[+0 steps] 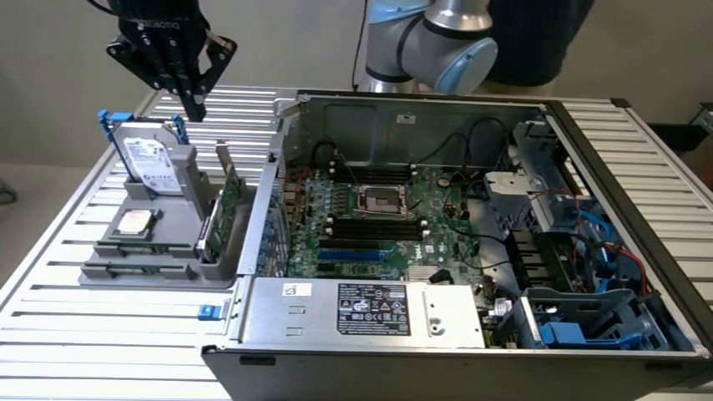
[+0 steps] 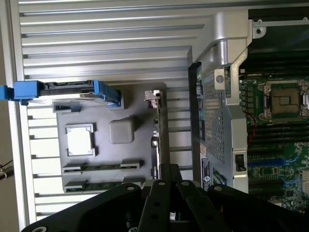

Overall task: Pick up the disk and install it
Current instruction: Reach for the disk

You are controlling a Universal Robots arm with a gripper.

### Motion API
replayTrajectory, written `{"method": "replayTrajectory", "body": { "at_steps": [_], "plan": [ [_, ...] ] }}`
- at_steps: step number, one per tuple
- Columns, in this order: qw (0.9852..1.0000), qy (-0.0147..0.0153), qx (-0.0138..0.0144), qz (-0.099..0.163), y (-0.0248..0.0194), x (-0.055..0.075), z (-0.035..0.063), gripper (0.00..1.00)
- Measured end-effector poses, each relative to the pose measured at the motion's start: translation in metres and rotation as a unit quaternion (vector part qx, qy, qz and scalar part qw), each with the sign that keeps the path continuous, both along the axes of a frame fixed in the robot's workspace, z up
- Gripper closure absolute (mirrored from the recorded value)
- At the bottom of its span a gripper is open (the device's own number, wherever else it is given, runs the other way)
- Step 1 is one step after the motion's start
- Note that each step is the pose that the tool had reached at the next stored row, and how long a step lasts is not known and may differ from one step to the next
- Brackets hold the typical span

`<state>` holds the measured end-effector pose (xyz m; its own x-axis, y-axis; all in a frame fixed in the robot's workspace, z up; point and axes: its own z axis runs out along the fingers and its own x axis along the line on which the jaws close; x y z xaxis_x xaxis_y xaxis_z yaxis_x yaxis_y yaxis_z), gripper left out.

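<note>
The one end effector point(image 1: 195, 107), fingers pressed shut on nothing, hangs just above the one disk point(image 1: 143, 159), toward the exterior view's right of its top edge. The disk stands on end in a grey holder point(image 1: 167, 255), long axis seemingly upright; beyond sit one silver chip point(image 1: 135, 221), three green cards point(image 1: 229, 213) and one open computer case point(image 1: 267, 217)

The work surface is a table point(image 1: 100, 334) of long aluminium slats with dark grooves between them, running across the exterior view. The metal is pale silver and takes a soft, even light, with mild bright streaks along the slats. Behind the table stands a plain beige wall point(image 1: 290, 42). At the exterior view's left, past the table's edge, a light floor point(image 1: 28, 171) shows. A dark blue-black shape point(image 1: 546, 42) sits at the far side, perhaps a chair back or cloth.
</note>
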<state>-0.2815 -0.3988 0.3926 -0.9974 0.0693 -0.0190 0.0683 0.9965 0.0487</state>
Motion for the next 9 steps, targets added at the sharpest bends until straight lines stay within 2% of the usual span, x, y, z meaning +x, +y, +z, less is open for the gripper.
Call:
{"method": "replayTrajectory", "body": {
  "at_steps": [2, 4, 9],
  "plan": [
    [1.0, 0.0, 0.0, 0.0, 0.0, -0.0004, 0.0, 0.89],
    [1.0, 0.0, 0.0, 0.0, 0.0, -0.0097, 0.0, 0.89],
    [1.0, 0.0, 0.0, 0.0, 0.0, -0.0099, 0.0, 0.89]
  ]
}}
